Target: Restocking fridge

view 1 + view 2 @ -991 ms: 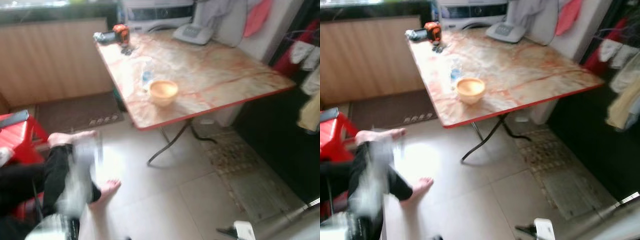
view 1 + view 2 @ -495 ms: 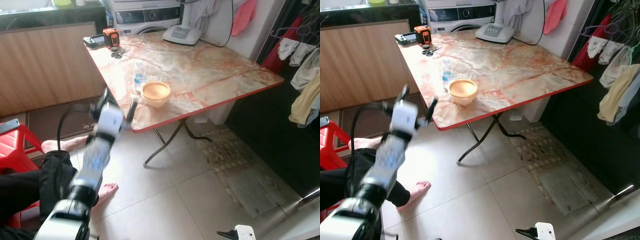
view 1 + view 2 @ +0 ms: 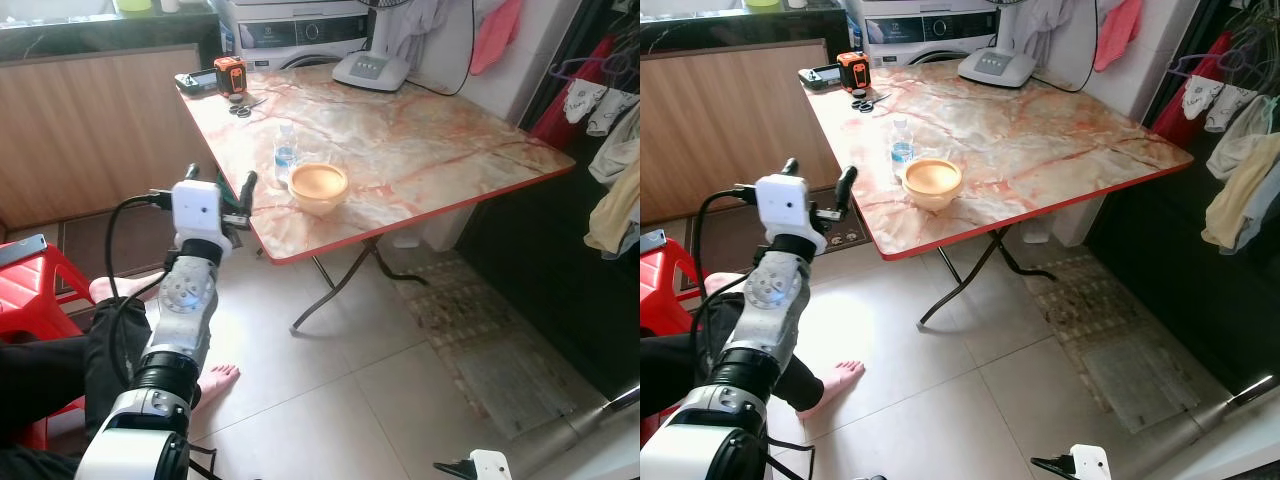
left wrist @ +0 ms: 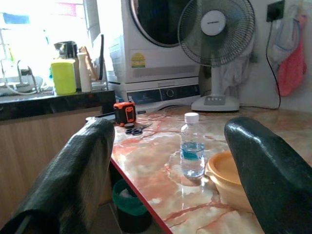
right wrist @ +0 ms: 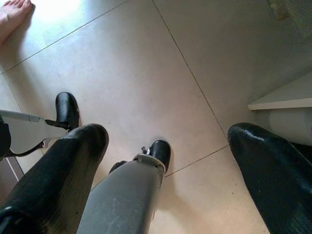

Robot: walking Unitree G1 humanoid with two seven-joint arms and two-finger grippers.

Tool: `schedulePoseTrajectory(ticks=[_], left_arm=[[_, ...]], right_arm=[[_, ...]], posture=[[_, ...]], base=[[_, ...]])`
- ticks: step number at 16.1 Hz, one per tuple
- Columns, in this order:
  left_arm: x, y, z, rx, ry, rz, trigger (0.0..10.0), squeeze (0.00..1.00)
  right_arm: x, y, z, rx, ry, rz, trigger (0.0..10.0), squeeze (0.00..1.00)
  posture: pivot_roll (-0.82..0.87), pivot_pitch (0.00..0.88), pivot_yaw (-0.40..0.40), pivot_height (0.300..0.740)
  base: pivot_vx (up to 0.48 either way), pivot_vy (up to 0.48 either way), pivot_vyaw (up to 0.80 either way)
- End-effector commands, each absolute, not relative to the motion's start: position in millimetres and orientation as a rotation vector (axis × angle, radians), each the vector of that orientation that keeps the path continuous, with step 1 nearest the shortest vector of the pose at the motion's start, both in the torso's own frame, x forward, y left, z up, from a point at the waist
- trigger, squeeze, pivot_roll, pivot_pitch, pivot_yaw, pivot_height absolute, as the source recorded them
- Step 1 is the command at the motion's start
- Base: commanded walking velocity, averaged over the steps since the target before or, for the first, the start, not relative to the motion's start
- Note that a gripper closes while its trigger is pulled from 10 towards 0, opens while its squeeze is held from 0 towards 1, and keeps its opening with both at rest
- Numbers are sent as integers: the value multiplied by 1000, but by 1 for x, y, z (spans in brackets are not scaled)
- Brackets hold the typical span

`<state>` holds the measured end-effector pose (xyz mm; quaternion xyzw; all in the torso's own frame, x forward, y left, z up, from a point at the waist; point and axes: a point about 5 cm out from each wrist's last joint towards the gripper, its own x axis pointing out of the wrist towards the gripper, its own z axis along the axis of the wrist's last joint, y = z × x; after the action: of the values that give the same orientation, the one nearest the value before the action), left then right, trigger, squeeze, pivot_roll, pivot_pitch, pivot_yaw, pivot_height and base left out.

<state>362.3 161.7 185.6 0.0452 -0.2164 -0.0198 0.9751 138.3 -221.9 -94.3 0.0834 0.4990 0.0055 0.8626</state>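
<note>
The left gripper [image 3: 218,186] is hanging off the table [image 3: 440,150] edge, jaws spread wide and holding nothing. The bottle [image 4: 193,145] is standing upright straight ahead between them, well beyond the fingertips, just beside the bowl [image 4: 229,181]. It is looking light, thin-walled and slick, so a gentle squeeze around the mid-body label seems best. The right gripper [image 5: 165,165] is idling over the floor, jaws also apart.
</note>
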Motion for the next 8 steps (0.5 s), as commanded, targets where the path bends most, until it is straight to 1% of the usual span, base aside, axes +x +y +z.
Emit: schedulePoseTrajectory(ticks=[1, 5, 8], left_arm=[[362, 166, 186, 83, -430, -37, 10000, 0], [362, 163, 183, 71, -396, -51, 10000, 0], [362, 165, 187, 60, -408, -48, 10000, 0]], right_arm=[[138, -225, -94, 178, 1038, -6, 10000, 0], [138, -224, -94, 178, 1039, -2, 10000, 0], [138, -224, -94, 180, 1040, -3, 10000, 0]], posture=[[46, 23, -64, 740], [45, 23, -62, 740], [49, 24, -59, 740]], base=[[0, 0, 0], [0, 0, 0], [0, 0, 0]])
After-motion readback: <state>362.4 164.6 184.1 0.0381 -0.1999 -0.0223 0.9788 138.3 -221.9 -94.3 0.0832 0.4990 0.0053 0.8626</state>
